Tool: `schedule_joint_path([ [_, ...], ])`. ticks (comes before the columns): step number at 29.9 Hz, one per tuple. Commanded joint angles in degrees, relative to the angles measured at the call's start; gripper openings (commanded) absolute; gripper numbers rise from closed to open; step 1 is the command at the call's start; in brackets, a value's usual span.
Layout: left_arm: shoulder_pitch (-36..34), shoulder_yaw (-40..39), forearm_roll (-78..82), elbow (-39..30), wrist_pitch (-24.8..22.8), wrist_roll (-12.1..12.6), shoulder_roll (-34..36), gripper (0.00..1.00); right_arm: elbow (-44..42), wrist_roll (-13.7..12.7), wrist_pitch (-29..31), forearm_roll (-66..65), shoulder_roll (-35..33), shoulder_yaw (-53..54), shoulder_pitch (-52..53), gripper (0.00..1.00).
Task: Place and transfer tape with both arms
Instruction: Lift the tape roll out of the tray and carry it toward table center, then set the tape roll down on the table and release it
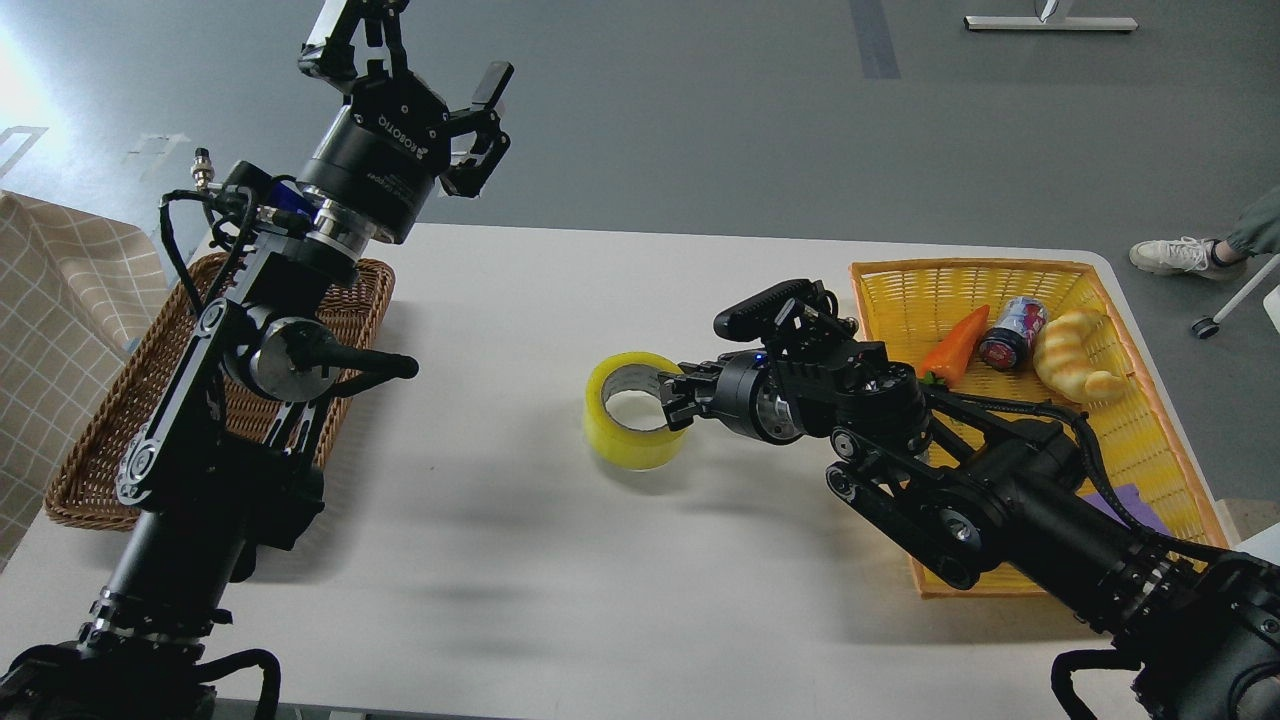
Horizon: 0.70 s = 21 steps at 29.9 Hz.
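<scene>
The tape (622, 440), a yellow roll with a pale core, stands with its hole facing up in the middle of the white table (520, 560), on the top or just above it. My right gripper (672, 402) reaches in from the right and is shut on the roll's right wall, one finger inside the hole. My left gripper (415, 55) is open and empty. It is raised high above the table's back left, far from the tape.
A brown wicker basket (100, 450) lies at the left, partly behind my left arm. A yellow basket (1000, 280) at the right holds a carrot (955, 345), a can (1012, 332) and a croissant-shaped bread (1070, 355). A checked cloth (60, 300) hangs at far left.
</scene>
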Motion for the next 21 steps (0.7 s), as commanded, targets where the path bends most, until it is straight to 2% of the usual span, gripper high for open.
schedule_joint_path([
  [1, 0.0, 0.0, -0.1, 0.0, 0.0, 0.0, 0.3, 0.98, 0.0, 0.0, 0.0, 0.0, 0.0, 0.1, -0.2, 0.06],
  [3, 0.0, 0.0, -0.1, 0.0, 0.0, 0.0, 0.3, 0.98, 0.1, 0.0, 0.0, 0.0, 0.0, 0.1, -0.1, 0.08],
  [4, 0.0, 0.0, -0.1, 0.0, 0.0, 0.0, 0.3, 0.98, 0.1, 0.0, 0.0, 0.0, 0.0, 0.1, -0.1, 0.12],
  [5, 0.0, 0.0, -0.1, 0.1, 0.0, 0.0, 0.3, 0.98, 0.1, 0.0, 0.0, 0.0, 0.0, 0.2, -0.1, 0.25],
  [8, 0.0, 0.0, -0.2, 0.2, 0.0, 0.0, 0.3, 0.98, 0.1, 0.0, 0.0, 0.0, 0.0, 0.2, -0.2, 0.29],
  [10, 0.0, 0.0, -0.2, 0.2, 0.0, 0.0, 0.3, 0.98, 0.0, 0.0, 0.0, 0.0, 0.0, 0.2, -0.3, 0.39],
  [15, 0.0, 0.0, -0.4, 0.2, 0.0, 0.0, 0.4, 0.98, 0.0, 0.0, 0.0, 0.0, 0.0, 0.4, -0.8, 0.42],
  [16, 0.0, 0.0, -0.5, 0.2, 0.0, 0.0, 0.5, 0.98, -0.1, 0.0, 0.0, 0.0, 0.0, 0.6, -0.8, 0.45],
  [17, 0.2, 0.0, -0.4, 0.2, 0.0, 0.0, 0.6, 0.98, -0.1, 0.0, 0.0, 0.0, 0.0, 0.9, -0.7, 0.56],
  [18, 0.4, 0.0, -0.5, 0.2, 0.0, 0.0, 0.6, 0.98, -0.1, 0.0, 0.0, 0.0, 0.0, 1.1, -0.6, 0.61],
  [20, 0.5, 0.0, -0.5, 0.2, 0.0, 0.0, 0.6, 0.98, 0.0, 0.0, 0.0, 0.0, 0.0, 2.2, 0.1, 0.81],
  [21, 0.5, 0.0, -0.5, 0.2, 0.0, 0.0, 0.6, 0.98, 0.0, 0.0, 0.0, 0.0, 0.0, 2.2, 0.1, 0.82],
])
